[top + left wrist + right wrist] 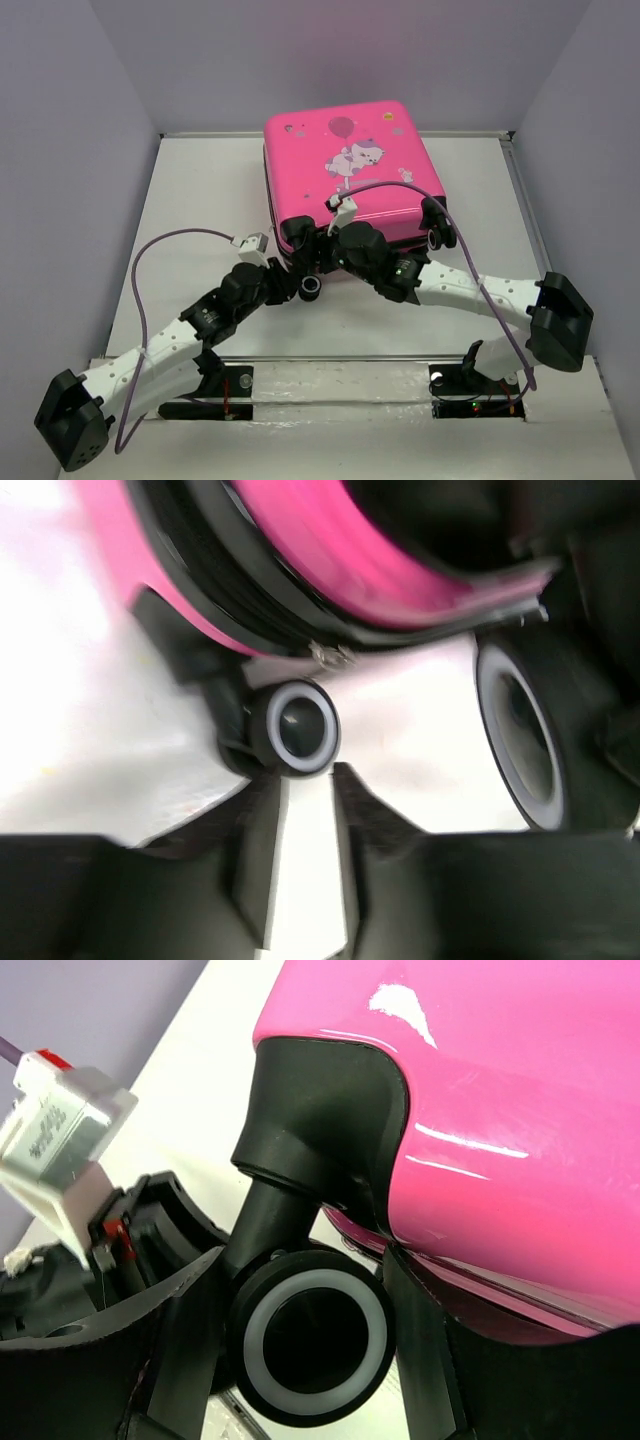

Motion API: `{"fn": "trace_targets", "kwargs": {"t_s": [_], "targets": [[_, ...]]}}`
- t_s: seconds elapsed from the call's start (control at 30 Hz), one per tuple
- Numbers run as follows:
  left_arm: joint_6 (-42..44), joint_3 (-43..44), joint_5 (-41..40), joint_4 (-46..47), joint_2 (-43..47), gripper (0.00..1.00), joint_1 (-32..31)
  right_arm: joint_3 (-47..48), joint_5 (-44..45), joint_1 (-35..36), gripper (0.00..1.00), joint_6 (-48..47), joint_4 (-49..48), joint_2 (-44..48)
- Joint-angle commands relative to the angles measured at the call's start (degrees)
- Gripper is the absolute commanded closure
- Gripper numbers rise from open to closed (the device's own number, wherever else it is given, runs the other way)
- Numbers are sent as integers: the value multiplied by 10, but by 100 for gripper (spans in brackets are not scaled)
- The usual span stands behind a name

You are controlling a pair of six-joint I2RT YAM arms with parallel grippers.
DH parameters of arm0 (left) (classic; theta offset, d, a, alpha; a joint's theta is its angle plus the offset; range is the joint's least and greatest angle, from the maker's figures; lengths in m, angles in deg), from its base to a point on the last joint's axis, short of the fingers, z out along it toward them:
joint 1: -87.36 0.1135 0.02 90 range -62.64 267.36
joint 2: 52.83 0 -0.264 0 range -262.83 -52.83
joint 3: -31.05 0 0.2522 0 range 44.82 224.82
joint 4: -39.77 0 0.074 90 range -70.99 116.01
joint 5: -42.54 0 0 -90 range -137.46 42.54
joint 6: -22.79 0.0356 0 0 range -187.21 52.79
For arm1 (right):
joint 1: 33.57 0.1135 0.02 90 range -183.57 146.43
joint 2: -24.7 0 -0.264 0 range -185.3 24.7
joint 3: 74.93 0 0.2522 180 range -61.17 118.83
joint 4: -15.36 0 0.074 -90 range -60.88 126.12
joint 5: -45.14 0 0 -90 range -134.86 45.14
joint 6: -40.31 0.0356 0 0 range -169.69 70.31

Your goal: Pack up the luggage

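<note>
The hot-pink luggage lies closed on the table, cartoon print up, its wheels toward me. My left gripper sits at its near left corner. In the left wrist view the fingers stand a narrow gap apart with nothing between them, just short of a small black wheel; a zipper pull hangs at the seam above. My right gripper is at the same corner. In the right wrist view its fingers stand wide apart on either side of a black wheel, under the pink shell.
Another wheel sticks out at the luggage's near right corner. The white table is walled by grey panels on the left, back and right. The left arm's wrist camera is close beside the right gripper.
</note>
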Motion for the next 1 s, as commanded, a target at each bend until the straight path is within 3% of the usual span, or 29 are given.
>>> {"fn": "trace_targets", "kwargs": {"t_s": [0.0,0.1,0.37,0.57,0.97], "targets": [[17,6,-61,33,-1,54,-77,42,20,-4,93,-35,-4,26],[21,5,-90,36,-4,47,-95,47,21,-4,93,-41,5,24],[46,22,-121,55,-40,48,-103,41,22,-9,93,-40,3,25],[48,25,-205,44,-10,48,-103,36,12,-9,93,-33,-4,20],[105,23,-217,204,-74,47,-103,31,-17,-9,93,-28,-22,14]]}}
